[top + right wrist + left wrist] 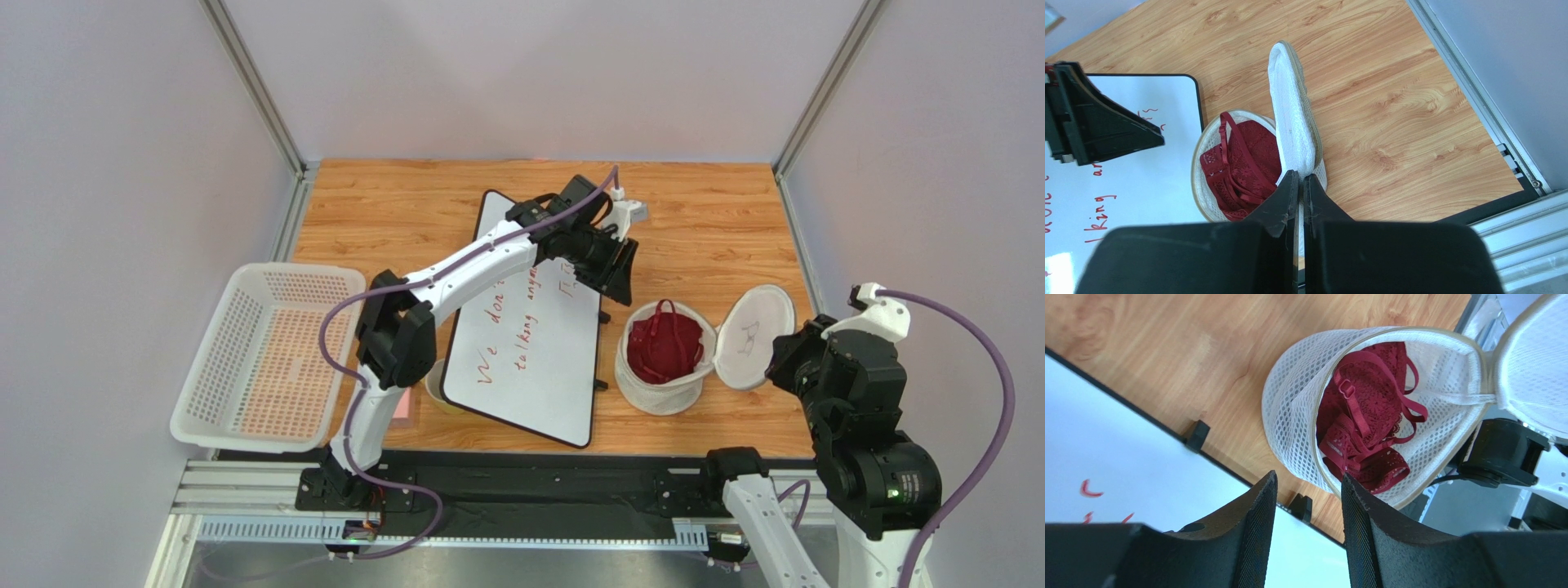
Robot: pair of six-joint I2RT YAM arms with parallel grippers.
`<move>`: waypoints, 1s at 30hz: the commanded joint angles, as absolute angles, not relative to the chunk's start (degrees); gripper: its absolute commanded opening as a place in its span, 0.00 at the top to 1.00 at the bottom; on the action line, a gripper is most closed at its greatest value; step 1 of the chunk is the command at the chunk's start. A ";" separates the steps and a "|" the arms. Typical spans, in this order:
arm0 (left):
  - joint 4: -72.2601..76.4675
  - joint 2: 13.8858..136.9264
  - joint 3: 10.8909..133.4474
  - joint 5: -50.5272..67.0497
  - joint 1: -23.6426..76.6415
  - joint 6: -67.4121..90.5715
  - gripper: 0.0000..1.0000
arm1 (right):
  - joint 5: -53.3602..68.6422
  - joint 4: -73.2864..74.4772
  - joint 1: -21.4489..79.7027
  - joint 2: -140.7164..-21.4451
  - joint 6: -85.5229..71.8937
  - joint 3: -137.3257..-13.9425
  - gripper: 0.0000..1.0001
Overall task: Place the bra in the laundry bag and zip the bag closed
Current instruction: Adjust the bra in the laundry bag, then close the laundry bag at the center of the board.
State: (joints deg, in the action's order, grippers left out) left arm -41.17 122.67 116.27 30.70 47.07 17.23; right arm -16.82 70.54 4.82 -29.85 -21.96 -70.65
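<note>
A: Where's the dark red lace bra (1364,416)?

B: Already inside the round white mesh laundry bag (1290,410). It's bunched up, w/ thin straps looping near the rim. The bag's white mesh disc lid (1293,116) is flipped open on the right side, standing on edge.

A: Grippers?

B: Right gripper (1301,176) is pinched tight on the lid's edge. Left gripper (1309,478) has its jaws apart, nothing between them, hovering just beside the bag.

A: Risks?

B: Prob a strap gets caught in the zip if it sits over the rim. The bag's soft too, so w/o bracing the wall could buckle or the bag could slide when the lid comes over.

A: Anything in the way?

B: The flat white whiteboard w/ red writing (528,355) lies just beside the bag, its black feet close, so it's tight on that side. The white perforated plastic basket (282,368) is well apart, no issue.
</note>
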 commanded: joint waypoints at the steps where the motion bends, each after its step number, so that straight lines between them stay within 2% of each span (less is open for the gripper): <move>1: -38.50 125.94 117.77 36.11 48.25 18.98 0.50 | -16.17 68.29 5.19 -29.18 -20.83 -70.49 1.00; 8: -34.89 129.46 120.14 37.53 49.83 21.35 0.49 | -16.08 68.38 5.19 -29.35 -20.83 -70.66 1.00; 9: -34.89 129.90 120.49 37.36 50.01 21.62 0.51 | -16.08 68.38 5.10 -29.27 -20.74 -70.66 1.00; 11: -34.98 131.04 121.37 36.57 50.10 22.14 0.61 | -16.17 68.55 5.19 -29.36 -20.83 -70.75 1.00; 12: -35.24 131.31 121.64 36.04 50.01 22.50 0.73 | -16.35 68.55 5.19 -29.44 -20.83 -70.93 1.00; 14: -36.47 131.84 122.60 33.50 50.01 22.33 0.84 | -17.39 68.99 5.10 -29.53 -20.83 -71.28 1.00; 15: -37.08 131.92 123.13 31.92 50.10 21.89 0.96 | -18.01 69.43 5.10 -29.97 -20.83 -71.54 1.00; 16: -37.79 131.84 124.35 31.30 50.10 21.54 0.99 | -18.80 70.83 5.18 -30.32 -21.00 -72.50 1.00; 19: -41.90 129.56 127.42 26.38 51.50 18.99 1.00 | -23.54 75.05 5.10 -31.81 -21.97 -76.44 1.00; 25: -42.98 123.75 129.11 19.16 55.98 17.22 1.00 | -23.73 82.79 5.10 -33.92 -21.10 -86.20 1.00; 29: -45.43 128.74 133.66 16.09 55.20 17.05 1.00 | -21.01 81.30 5.18 -33.40 -19.25 -80.89 1.00; 30: -47.18 132.07 138.90 14.17 55.11 16.88 1.00 | -20.05 81.30 5.19 -33.49 -19.60 -78.68 1.00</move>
State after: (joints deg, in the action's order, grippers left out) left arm -43.13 128.55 129.49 20.51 56.40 18.68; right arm -21.78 77.08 4.82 -33.19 -21.50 -84.07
